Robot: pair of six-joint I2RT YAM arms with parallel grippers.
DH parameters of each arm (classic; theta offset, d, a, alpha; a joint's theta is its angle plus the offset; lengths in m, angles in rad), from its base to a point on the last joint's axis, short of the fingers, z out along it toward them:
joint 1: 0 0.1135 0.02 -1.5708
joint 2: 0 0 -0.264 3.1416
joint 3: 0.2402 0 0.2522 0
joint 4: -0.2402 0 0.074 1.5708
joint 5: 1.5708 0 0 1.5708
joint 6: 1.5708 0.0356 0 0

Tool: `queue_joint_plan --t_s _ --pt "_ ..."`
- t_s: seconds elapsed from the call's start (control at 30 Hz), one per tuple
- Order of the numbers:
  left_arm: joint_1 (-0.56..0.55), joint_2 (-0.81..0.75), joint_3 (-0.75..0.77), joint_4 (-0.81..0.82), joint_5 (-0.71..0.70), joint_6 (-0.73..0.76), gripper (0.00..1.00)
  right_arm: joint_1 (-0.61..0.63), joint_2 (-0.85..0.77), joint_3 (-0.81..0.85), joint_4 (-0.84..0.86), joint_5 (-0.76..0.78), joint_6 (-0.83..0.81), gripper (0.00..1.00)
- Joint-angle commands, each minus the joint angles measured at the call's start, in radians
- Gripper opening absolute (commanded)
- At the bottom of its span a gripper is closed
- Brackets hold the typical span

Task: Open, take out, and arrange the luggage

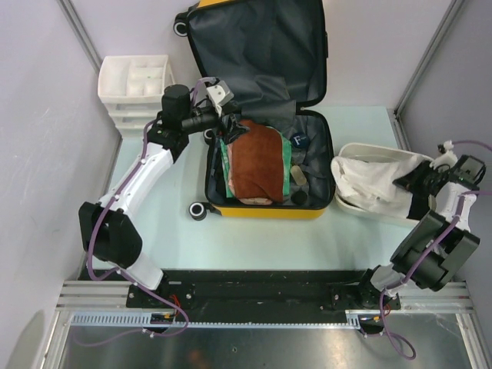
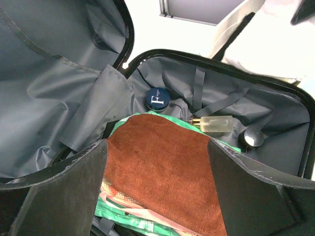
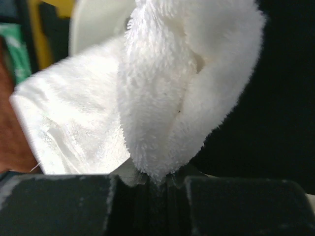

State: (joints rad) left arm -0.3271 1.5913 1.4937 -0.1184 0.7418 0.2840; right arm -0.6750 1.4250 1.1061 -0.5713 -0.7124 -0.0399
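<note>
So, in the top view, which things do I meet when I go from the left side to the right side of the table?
White drawer unit → brown towel in the yellow suitcase → blue jar → white tub.

Looks down into the open luggage (image 2: 280, 118), dark grey lining all round, lid raised at the left. Frames a rust-brown towel (image 2: 162, 172) between the wide-spread black fingers (image 2: 64, 191) of the left gripper (image 2: 157, 157). Shows green-and-pink patterned fabric (image 2: 123, 216) under the towel's near edge. Beyond the towel, finds a round dark blue jar (image 2: 157, 98) with a white F on its lid, a clear bottle (image 2: 215, 123) with a gold neck lying on its side, and a round black cap (image 2: 252, 137) just right of the bottle.
</note>
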Motion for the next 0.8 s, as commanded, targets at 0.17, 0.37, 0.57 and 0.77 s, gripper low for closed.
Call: queue_joint_plan --t_s 0.17,0.37,0.57,0.77 --pt "-0.009 -0.028 -0.048 0.031 0.01 -0.009 0.87 -0.021 0.14 -0.12 0.48 0.034 -0.072 0.0" --pt "-0.009 -0.044 -0.088 0.034 -0.008 -0.016 0.88 0.011 0.137 -0.112 0.545 0.149 -0.144 0.0" --pt "-0.009 -0.065 -0.134 0.029 -0.051 -0.06 0.87 0.044 0.117 -0.089 0.471 0.28 -0.185 0.59" --pt "-0.006 -0.097 -0.197 -0.01 -0.159 -0.173 0.87 0.086 -0.056 -0.089 0.398 0.287 -0.183 0.9"
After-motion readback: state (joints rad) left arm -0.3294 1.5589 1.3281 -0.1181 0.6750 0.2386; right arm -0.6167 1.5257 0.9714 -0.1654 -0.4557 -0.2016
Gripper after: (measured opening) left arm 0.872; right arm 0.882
